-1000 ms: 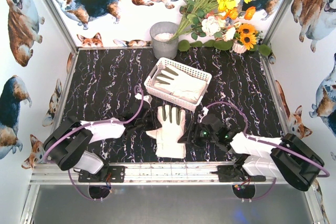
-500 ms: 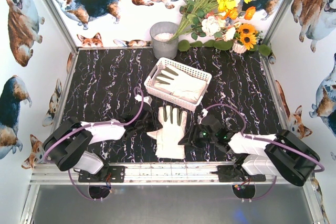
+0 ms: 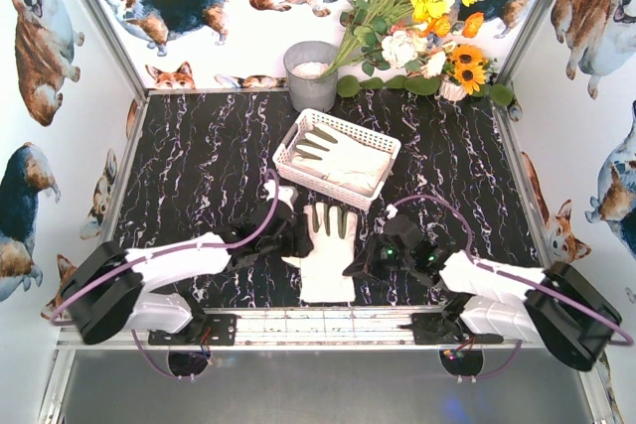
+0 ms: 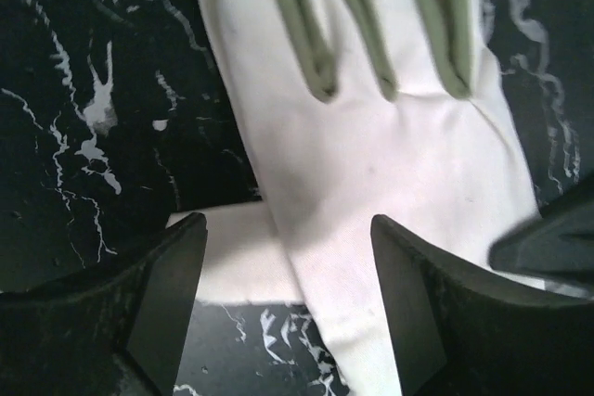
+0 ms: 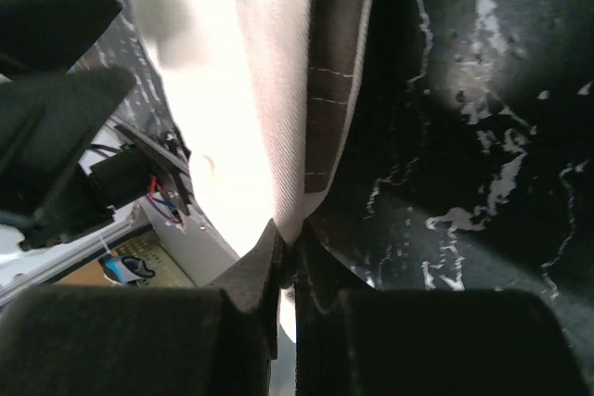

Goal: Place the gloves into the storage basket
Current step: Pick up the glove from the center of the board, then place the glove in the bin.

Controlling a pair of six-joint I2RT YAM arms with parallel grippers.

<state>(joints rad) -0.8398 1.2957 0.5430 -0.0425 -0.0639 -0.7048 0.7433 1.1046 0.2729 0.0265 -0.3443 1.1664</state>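
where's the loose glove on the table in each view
top external: glove lower centre, between the arms
left wrist: glove fills the upper middle, grey fingers at top
right wrist: glove left of centre, edge pinched by the right tool
shared landmark: the black marbled table under it

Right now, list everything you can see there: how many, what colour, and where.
table: one, black marbled, underneath everything
storage basket: one, white lattice, mid-table
basket gloves: at least one, cream and grey, inside the storage basket
loose glove: one, cream with grey fingers, flat on the table, near edge
bucket: one, grey, behind the storage basket
flowers: one bunch, yellow, white, orange, far right corner
left gripper: one, black, open over the loose glove's thumb side
right gripper: one, black, shut on the loose glove's edge
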